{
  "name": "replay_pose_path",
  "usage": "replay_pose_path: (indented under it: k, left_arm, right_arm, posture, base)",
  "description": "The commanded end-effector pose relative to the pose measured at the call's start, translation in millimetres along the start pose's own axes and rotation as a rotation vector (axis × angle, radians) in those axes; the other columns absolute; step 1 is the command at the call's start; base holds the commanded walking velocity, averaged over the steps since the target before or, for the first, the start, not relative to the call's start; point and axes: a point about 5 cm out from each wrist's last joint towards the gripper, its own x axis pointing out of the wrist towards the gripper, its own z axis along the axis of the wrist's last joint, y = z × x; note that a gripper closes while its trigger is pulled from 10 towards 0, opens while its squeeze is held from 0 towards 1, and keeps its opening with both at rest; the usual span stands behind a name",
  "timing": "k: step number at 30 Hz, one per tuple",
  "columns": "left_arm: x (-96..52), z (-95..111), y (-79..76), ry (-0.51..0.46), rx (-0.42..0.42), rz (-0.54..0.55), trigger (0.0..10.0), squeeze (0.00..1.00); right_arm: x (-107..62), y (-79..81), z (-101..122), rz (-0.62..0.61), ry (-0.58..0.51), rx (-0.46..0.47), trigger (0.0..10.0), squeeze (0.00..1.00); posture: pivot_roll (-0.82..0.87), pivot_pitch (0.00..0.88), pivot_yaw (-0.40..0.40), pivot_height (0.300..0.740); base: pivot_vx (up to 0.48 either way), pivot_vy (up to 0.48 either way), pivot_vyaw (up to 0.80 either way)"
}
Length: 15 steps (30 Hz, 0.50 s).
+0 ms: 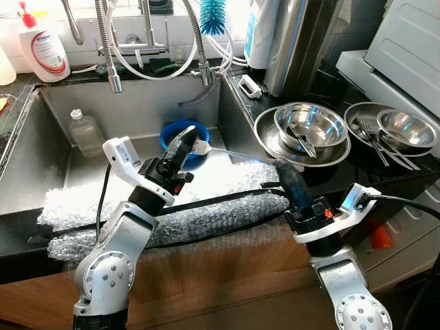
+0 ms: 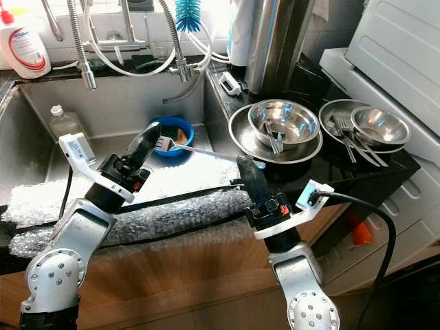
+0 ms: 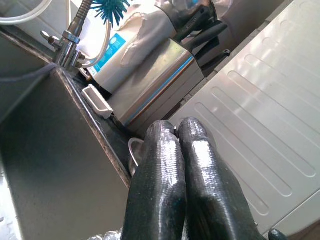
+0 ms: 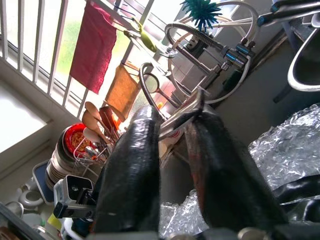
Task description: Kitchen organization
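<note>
A metal fork (image 1: pixel 237 152) hangs level over the right side of the sink, its tines toward a blue bowl (image 1: pixel 172 132) on the sink floor. My right gripper (image 1: pixel 280 165) is shut on the fork's handle (image 4: pixel 181 113), just over the counter's edge. My left gripper (image 1: pixel 187 133) holds the fork by its tines above the blue bowl. Its two black fingers (image 3: pixel 165 150) are closed on the tines.
Bubble wrap (image 1: pixel 206 220) covers the sink's front rim and floor. A clear plastic bottle (image 1: pixel 84 132) stands in the sink. Stacked steel bowls (image 1: pixel 311 125) holding utensils and a second bowl with forks (image 1: pixel 405 128) sit on the black counter at the right. The hose faucet (image 1: pixel 110 48) rises behind.
</note>
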Motion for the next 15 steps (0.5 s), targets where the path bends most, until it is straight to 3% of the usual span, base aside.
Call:
replay_pose_path:
  k: [1, 12, 13, 14, 15]
  left_arm:
    - [3.2, 4.1, -4.5, -0.013, 0.012, -0.007, 0.0, 0.00]
    - [3.8, 42.6, 10.3, -0.292, -0.089, 0.119, 0.0, 0.00]
    - [2.9, 49.8, 14.5, -0.338, -0.085, 0.160, 0.0, 0.00]
    - [2.9, 49.8, 14.5, -0.338, -0.085, 0.160, 0.0, 0.00]
    - [2.1, 56.9, 19.1, -0.380, -0.053, 0.216, 0.0, 0.00]
  right_arm:
    - [5.3, 3.3, -2.7, 0.024, 0.021, 0.000, 10.0, 1.00]
    - [7.5, 2.1, -2.0, 0.021, 0.021, -0.013, 10.0, 1.00]
    - [7.4, 1.5, -2.0, 0.015, 0.024, -0.019, 10.0, 0.52]
    - [7.4, 1.5, -2.0, 0.015, 0.024, -0.019, 10.0, 0.52]
    - [7.4, 1.3, -2.1, 0.011, 0.027, -0.024, 10.0, 0.00]
  posture:
    - [0.09, 0.081, -0.034, 0.740]
    - [0.09, 0.081, -0.036, 0.740]
    - [0.09, 0.081, -0.038, 0.740]
    - [0.09, 0.081, -0.038, 0.740]
    - [0.09, 0.082, -0.038, 0.740]
  base:
    - [0.000, 0.000, 0.00]
    - [0.000, 0.000, 0.00]
    - [0.000, 0.000, 0.00]
    - [0.000, 0.000, 0.00]
    - [0.000, 0.000, 0.00]
